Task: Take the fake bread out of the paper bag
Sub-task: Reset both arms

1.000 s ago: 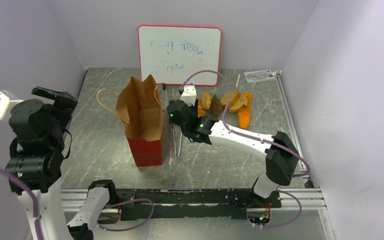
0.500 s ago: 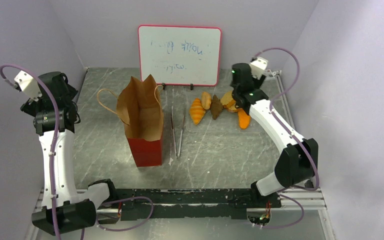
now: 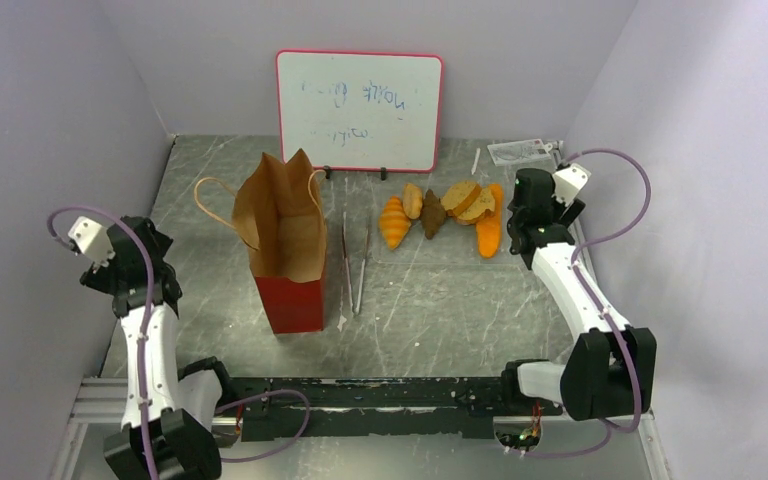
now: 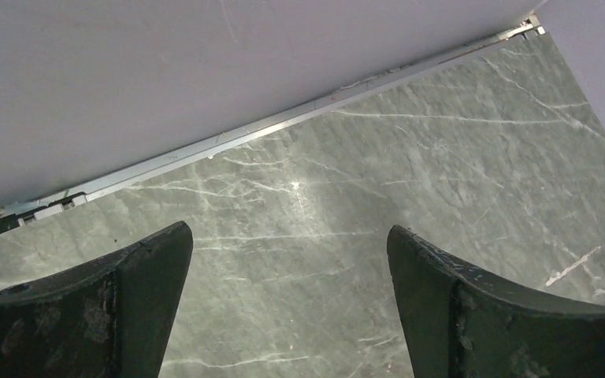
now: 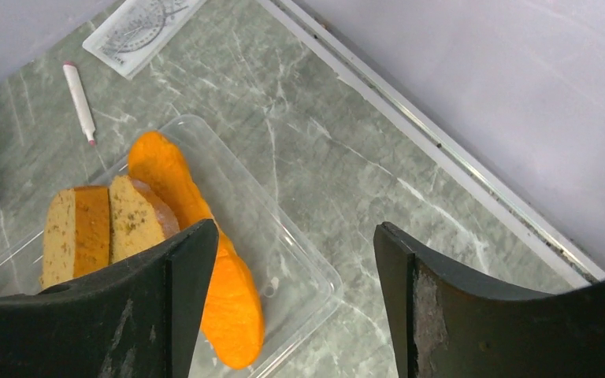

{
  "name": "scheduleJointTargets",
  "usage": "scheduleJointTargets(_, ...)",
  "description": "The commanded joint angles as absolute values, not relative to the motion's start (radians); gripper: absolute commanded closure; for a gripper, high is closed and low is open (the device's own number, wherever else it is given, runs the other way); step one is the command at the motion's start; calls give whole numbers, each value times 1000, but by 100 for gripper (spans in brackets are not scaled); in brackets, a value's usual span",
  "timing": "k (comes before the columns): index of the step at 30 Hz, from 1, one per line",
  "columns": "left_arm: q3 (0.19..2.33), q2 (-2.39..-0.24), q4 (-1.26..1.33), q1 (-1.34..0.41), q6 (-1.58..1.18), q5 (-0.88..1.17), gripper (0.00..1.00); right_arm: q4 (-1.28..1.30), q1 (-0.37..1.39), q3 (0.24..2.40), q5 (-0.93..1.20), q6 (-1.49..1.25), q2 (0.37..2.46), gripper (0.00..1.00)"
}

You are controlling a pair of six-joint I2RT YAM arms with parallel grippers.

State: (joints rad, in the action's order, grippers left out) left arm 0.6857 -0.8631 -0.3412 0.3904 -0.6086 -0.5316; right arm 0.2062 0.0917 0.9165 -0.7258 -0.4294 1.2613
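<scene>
The paper bag stands upright and open, left of centre, brown with a red lower part. The fake bread lies to its right in a row: orange croissant, dark brown piece, tan slices and long orange loaf. My right gripper is open and empty, just right of the loaf. In the right wrist view it hangs above the loaf and slices in a clear tray. My left gripper is open and empty near the left wall, over bare table.
A whiteboard leans on the back wall. Long thin tongs lie just right of the bag. A pen and a clear protractor lie at the back right. Walls close both sides.
My right arm left the spot beside the bag, swung to the back right, then drew back to the right of the loaf. My left arm dropped lower by the left wall.
</scene>
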Motion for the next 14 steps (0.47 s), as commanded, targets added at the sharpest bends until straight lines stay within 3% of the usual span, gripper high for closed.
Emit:
scheduleJointTargets(1, 566, -781, -67, 396, -493, -495, 3, 197, 91, 890, -762, -499, 1227, 23)
scheduleJointTargets(5, 505, -762, -10, 396, -457, -486, 3, 294, 91, 933, -832, -586, 1250, 16)
scheduleJointTargets(9, 502, -784, 0, 396, -440, -484, 2, 395, 92, 984, -893, -677, 1277, 16)
scheduleJointTargets(11, 498, -783, 13, 397, -427, -490, 2, 406, 96, 993, -896, -675, 1279, 23)
scheduleJointTargets(14, 489, -777, 32, 396, -427, -493, 2, 416, 99, 991, -898, -685, 1264, 18)
